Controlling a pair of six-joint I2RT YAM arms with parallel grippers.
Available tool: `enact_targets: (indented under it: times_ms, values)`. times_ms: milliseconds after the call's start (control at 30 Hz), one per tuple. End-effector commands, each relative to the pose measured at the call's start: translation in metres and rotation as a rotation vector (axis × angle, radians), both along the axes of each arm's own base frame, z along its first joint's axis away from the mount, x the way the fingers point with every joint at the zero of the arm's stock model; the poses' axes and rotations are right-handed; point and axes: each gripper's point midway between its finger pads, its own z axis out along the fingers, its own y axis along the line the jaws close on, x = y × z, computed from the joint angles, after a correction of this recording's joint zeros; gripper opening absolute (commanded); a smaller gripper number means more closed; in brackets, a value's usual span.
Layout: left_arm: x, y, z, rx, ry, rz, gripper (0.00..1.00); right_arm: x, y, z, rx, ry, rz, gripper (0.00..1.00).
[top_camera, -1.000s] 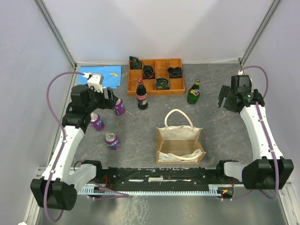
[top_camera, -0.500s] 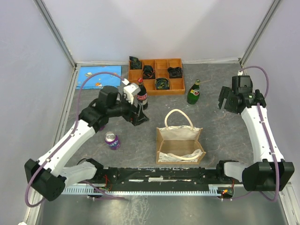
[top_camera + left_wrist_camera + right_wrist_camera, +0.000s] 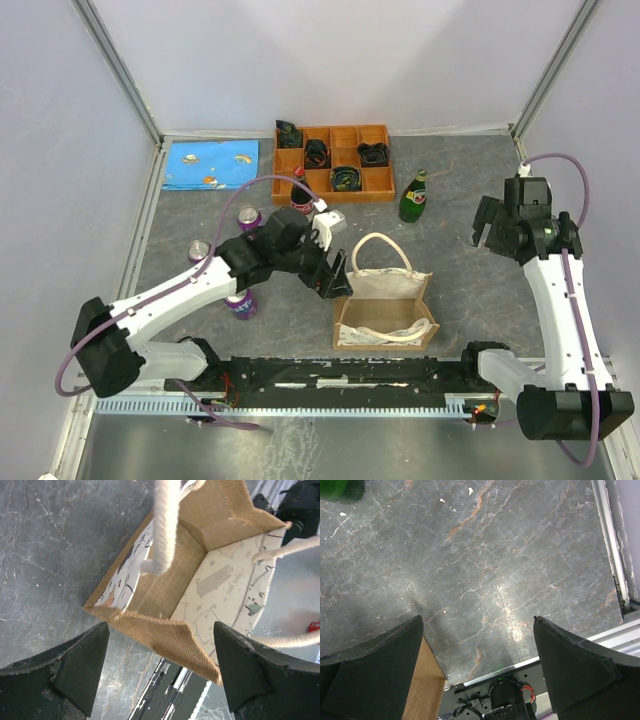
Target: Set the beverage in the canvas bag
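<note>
The tan canvas bag [image 3: 383, 305] stands open at the front middle, one cream handle standing up and the other folded down. My left gripper [image 3: 338, 275] is open and empty at the bag's left side. In the left wrist view the bag's near corner [image 3: 172, 637] sits between the fingers and the pale lining [image 3: 225, 580] shows. Beverages on the table: a cola bottle [image 3: 299, 190], a green bottle [image 3: 413, 196] and three purple cans [image 3: 248, 217], [image 3: 200, 250], [image 3: 240, 303]. My right gripper [image 3: 487, 228] is open and empty over bare table to the bag's right.
A wooden divided tray [image 3: 335, 160] with dark items stands at the back. A blue printed sheet [image 3: 210, 164] lies at the back left. The black rail [image 3: 340, 375] runs along the near edge. The bag's corner [image 3: 425, 680] shows in the right wrist view.
My left arm has swung right, from the purple cans past the cola bottle to the bag's left side, still empty. The right arm has shifted slightly toward the front.
</note>
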Motion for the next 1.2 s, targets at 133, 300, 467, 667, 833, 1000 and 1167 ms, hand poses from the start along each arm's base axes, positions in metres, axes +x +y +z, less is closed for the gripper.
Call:
enact_targets:
  times_ms: [133, 300, 467, 667, 833, 1000, 1167]
  values:
    - [0.016, -0.024, -0.016, 0.044, 0.045, 0.148, 0.91, -0.020, -0.006, -0.001, -0.029, 0.031, -0.008, 0.99]
    - [0.013, -0.031, -0.038, 0.109, 0.077, 0.172, 0.88, -0.024, -0.009, -0.001, -0.047, 0.040, -0.007, 0.99]
    - [0.022, -0.041, -0.032, 0.129, 0.016, 0.145, 0.37, -0.024, -0.007, 0.004, -0.045, 0.028, 0.009, 0.99]
    - [0.041, -0.042, -0.005, 0.185, -0.170, 0.031, 0.03, -0.014, 0.012, 0.019, 0.004, -0.026, 0.166, 0.95]
    - [0.063, -0.038, 0.009, 0.208, -0.276, -0.085, 0.03, -0.001, 0.060, 0.033, 0.161, -0.119, 0.415, 0.90]
    - [0.089, -0.035, 0.005, 0.239, -0.322, -0.207, 0.03, -0.004, 0.100, 0.051, 0.291, -0.189, 0.625, 0.87]
    - [0.110, -0.042, -0.005, 0.274, -0.341, -0.273, 0.03, -0.015, 0.128, 0.076, 0.393, -0.272, 0.759, 0.84]
